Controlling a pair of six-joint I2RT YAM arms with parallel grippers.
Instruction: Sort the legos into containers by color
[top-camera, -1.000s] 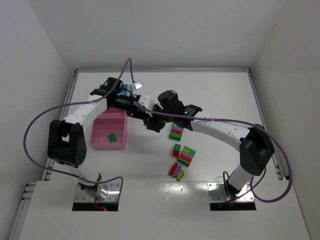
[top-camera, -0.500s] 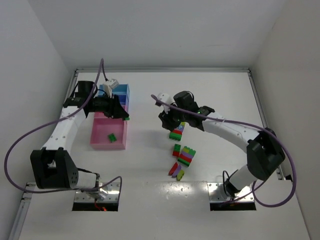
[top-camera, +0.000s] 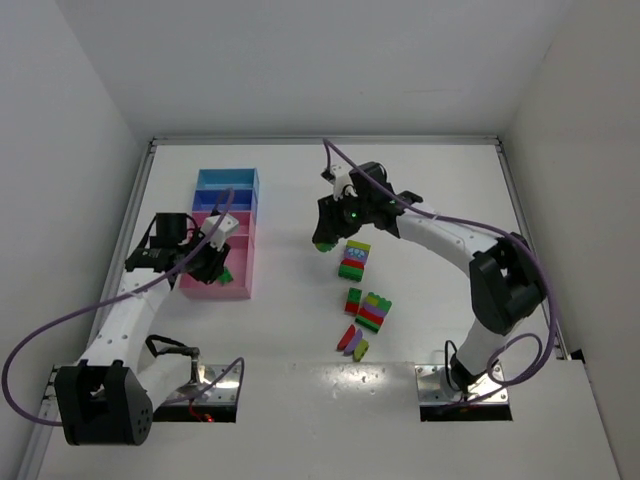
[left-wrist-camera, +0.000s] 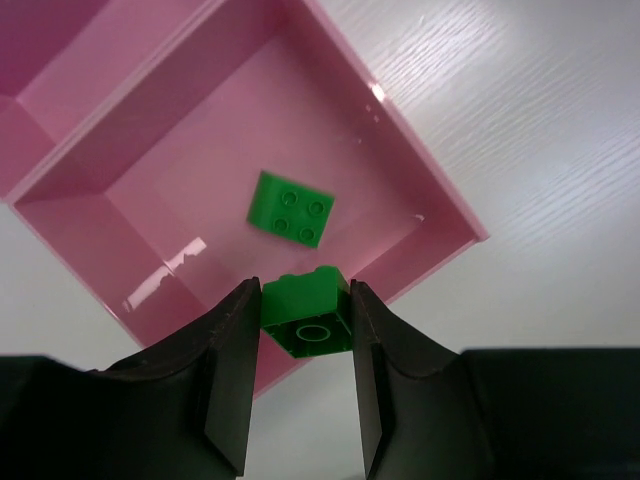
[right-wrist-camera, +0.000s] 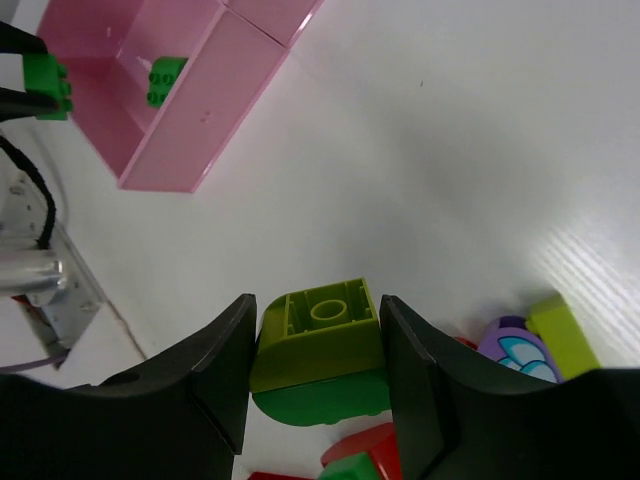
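My left gripper (left-wrist-camera: 302, 297) is shut on a small green lego (left-wrist-camera: 307, 318) and hangs over the near edge of the large pink tray (left-wrist-camera: 130, 120). A second green lego (left-wrist-camera: 290, 208) lies flat on that tray's floor. In the top view the left gripper (top-camera: 212, 262) sits over the near end of the row of containers (top-camera: 228, 182). My right gripper (right-wrist-camera: 318, 310) is shut on a yellow-green lego stacked on a green one (right-wrist-camera: 320, 355). It hovers (top-camera: 325, 243) just left of the multicoloured lego stack (top-camera: 353, 259).
More legos lie on the white table: a red-green block (top-camera: 353, 300), a striped block (top-camera: 374, 312) and several small pieces (top-camera: 351, 341) near the front. The light blue and darker blue compartments (top-camera: 226, 198) lie beyond the pink ones. Purple cables loop over both arms.
The two grippers were close together near the table's middle and have separated. The left carried the green lego back over the pink tray; the right stayed near the middle with its yellow-green and green piece.
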